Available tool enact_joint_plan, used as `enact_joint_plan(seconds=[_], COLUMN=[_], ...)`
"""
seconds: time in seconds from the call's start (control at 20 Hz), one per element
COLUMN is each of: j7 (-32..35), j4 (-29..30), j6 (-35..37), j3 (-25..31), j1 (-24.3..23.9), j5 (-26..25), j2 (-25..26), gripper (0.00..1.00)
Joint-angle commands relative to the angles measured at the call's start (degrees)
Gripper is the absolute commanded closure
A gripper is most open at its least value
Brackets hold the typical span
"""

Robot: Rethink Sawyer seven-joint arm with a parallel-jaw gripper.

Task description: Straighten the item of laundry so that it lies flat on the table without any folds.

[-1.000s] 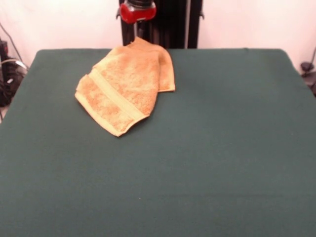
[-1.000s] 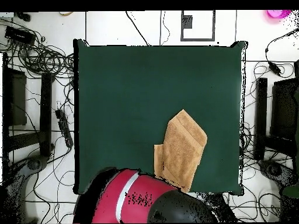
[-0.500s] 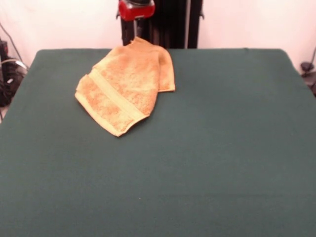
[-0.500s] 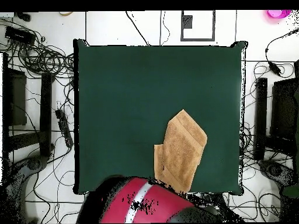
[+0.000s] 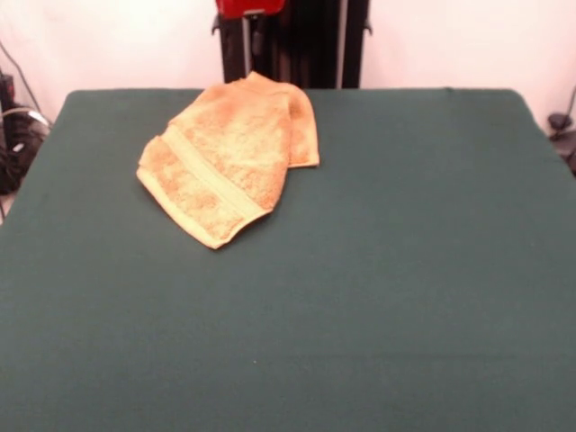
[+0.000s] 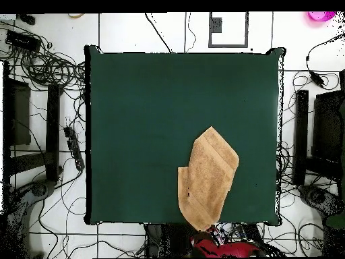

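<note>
Operator: Report towel position.

Arm: The towel (image 5: 225,157) lies on the table (image 5: 378,270), at the edge nearest my pedestal and toward one corner of that edge. In the overhead view the towel (image 6: 206,178) reaches the table's (image 6: 135,121) base-side edge, and one tip appears to overhang it slightly.

Operator: Report towel condition.

Arm: Folded. One layer is doubled over another, leaving a long, lopsided shape that runs diagonally to the table edges. A paler woven band crosses the upper layer near its outer end. A narrow strip of the lower layer shows beside the upper layer on one side.

Operator: Report gripper status.

Arm: Only a red part of my arm (image 5: 249,7) shows at the top edge of the front view, above the towel's far tip and apart from it. In the overhead view, the red part (image 6: 222,244) sits off the table beyond the base-side edge. I cannot tell whether my jaws are apart or together. Nothing of mine touches the towel.
</note>
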Motion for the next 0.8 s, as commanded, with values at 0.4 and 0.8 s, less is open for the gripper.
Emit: enact_joint_plan(seconds=[0.4,0.8], j7=[9.5,5.4], j4=[-2.4,-6.4], j6=[3.3,9.8], j3=[17.1,25.5], j1=[1.7,-3.7], j5=[7.9,8.6], j2=[-3.8,-3.3], gripper=[0.0,0.0])
